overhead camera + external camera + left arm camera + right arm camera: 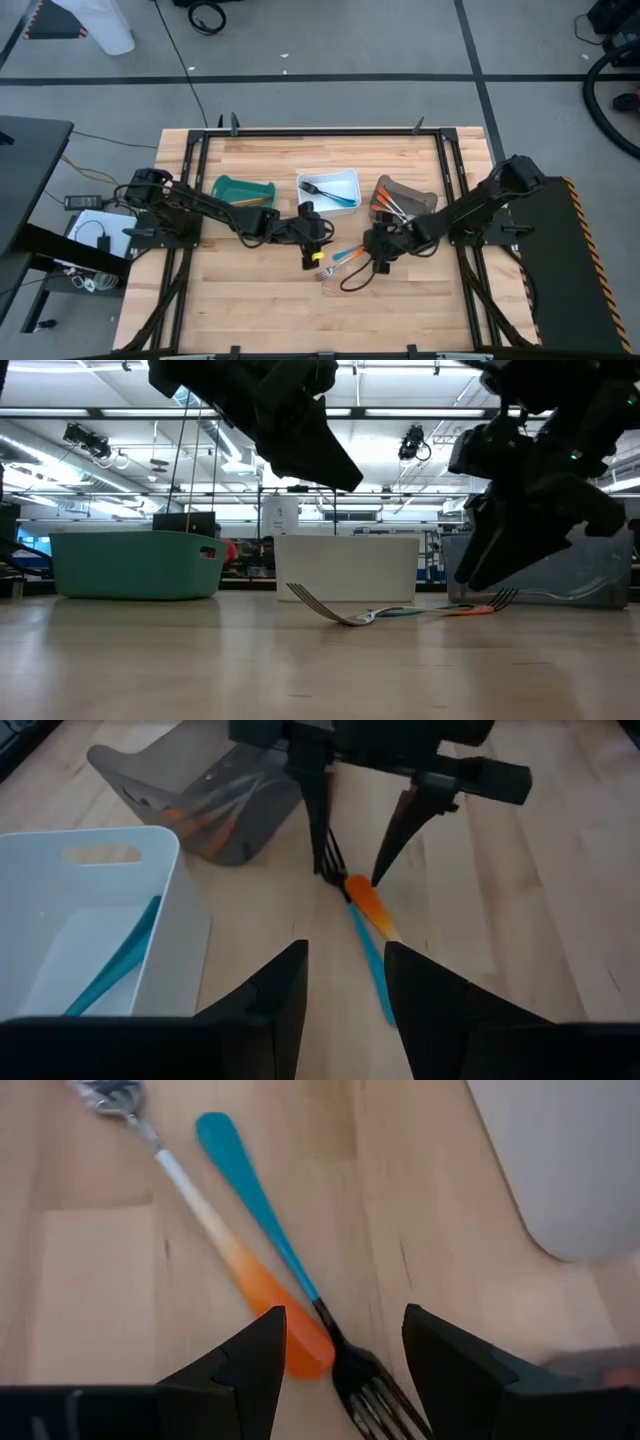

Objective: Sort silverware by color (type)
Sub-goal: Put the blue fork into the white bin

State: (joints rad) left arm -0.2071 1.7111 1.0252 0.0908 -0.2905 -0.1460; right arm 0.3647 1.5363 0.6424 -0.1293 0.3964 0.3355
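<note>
- Cutlery first: where does the loose stuff lie?
- On the bare wooden worktop, in front of the white bin. An orange-handled piece and a blue-handled fork with dark tines lie crossed, touching each other. The orange-handled piece is a silver fork, tines curving up in the low view.
- And the pincers?
- The right pincer hangs low over the crossed pair, fingers apart, gripping nothing – the orange handle's end and the dark tines sit between its fingertips. The left pincer faces it from the other side, fingers also apart and empty, raised off the wood, with the blue handle pointing toward its gap.
- What crowds the spot?
- The two pincers are close, nose to nose across the same pair. The white bin, with blue cutlery in it, sits just behind them. The grey-brown bin with orange-handled pieces is behind the right arm; the teal bin is behind the left arm. A black cable hangs in a loop from the right arm's wrist.
</note>
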